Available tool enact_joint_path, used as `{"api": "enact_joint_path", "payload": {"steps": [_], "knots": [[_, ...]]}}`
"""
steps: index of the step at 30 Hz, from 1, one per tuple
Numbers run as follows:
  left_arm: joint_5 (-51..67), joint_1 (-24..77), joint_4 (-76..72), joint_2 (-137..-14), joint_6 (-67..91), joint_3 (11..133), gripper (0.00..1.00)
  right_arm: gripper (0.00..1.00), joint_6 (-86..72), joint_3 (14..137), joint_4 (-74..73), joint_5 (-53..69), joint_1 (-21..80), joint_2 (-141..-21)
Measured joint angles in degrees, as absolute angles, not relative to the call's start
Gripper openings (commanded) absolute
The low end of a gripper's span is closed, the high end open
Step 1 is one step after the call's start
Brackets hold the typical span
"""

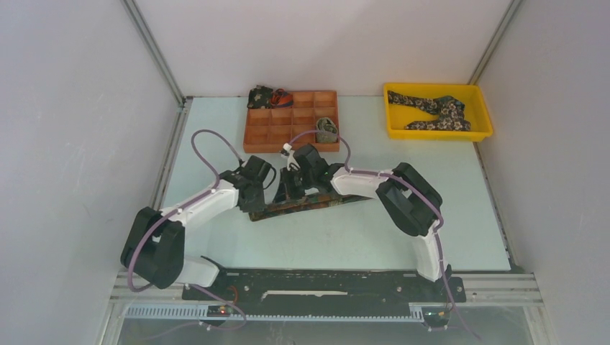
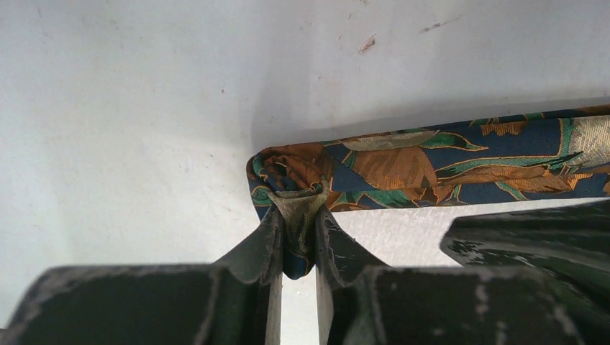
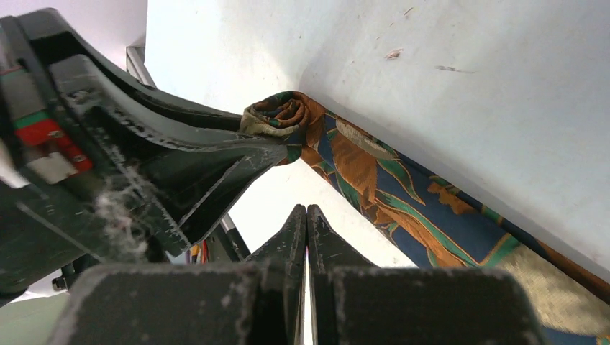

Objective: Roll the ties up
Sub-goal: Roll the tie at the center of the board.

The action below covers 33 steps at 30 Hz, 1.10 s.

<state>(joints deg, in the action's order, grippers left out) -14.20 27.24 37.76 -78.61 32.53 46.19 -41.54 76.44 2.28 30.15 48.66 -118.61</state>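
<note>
A navy tie (image 1: 316, 204) with rust and green leaves lies flat across the table in front of the arms. Its left end is curled into a small coil (image 2: 288, 176). My left gripper (image 2: 297, 226) is shut on the olive inner end of that coil. In the right wrist view the same coil (image 3: 277, 118) sits at the left gripper's tips, and the tie's flat length (image 3: 403, 205) runs away to the right. My right gripper (image 3: 307, 215) hangs just above the table beside the tie, shut with nothing between its tips.
An orange compartment tray (image 1: 291, 136) stands behind the arms, with a dark rolled tie (image 1: 262, 96) at its back left and an olive roll (image 1: 327, 131) in a right cell. A yellow bin (image 1: 437, 131) at the back right holds a dark floral tie (image 1: 435, 111).
</note>
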Motion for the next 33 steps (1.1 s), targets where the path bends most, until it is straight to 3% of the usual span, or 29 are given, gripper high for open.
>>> {"api": "enact_joint_path", "payload": {"steps": [14, 23, 33], "knots": [[-14.8, 30.2, 38.1, -84.6, 34.1, 49.6, 0.43, 0.01, -40.5, 73.4, 2.0, 29.5, 47.4, -115.7], [-11.7, 30.7, 37.2, -85.1, 34.8, 50.3, 0.46, 0.01, -40.1, 72.9, 1.3, 29.4, 47.2, -115.5], [-7.4, 30.5, 32.2, -83.6, 36.0, 48.2, 0.38, 0.01, -40.1, 72.9, 1.4, 29.1, 47.0, -115.3]]}}
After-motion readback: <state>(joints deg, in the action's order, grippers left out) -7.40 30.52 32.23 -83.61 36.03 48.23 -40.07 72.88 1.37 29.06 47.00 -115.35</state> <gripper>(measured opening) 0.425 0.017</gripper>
